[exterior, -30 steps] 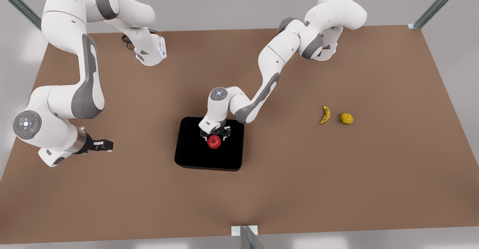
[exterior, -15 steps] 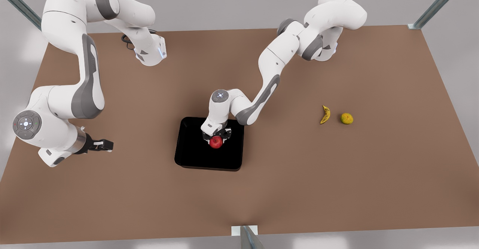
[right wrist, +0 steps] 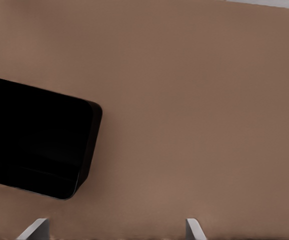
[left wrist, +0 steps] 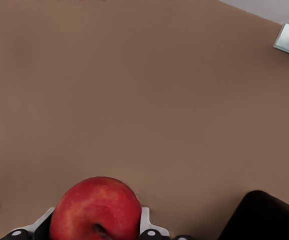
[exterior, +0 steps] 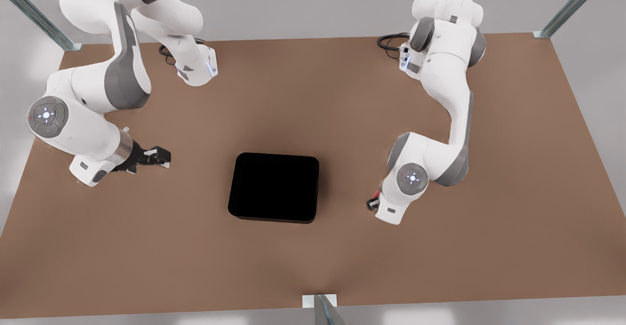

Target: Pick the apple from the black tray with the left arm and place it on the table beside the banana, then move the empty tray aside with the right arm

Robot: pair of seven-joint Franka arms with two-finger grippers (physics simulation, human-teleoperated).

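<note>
Apple (left wrist: 95, 209), stem end toward the wrist camera, sits clamped in the left gripper (left wrist: 95, 231) at the black tray's (exterior: 274, 187) three o'clock; right gripper (exterior: 157, 157) spread wide at nine o'clock.

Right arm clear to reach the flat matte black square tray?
Probably yes: only bare brown table lies between the open right gripper and the empty tray; the left gripper holds the red apple beyond it.
</note>
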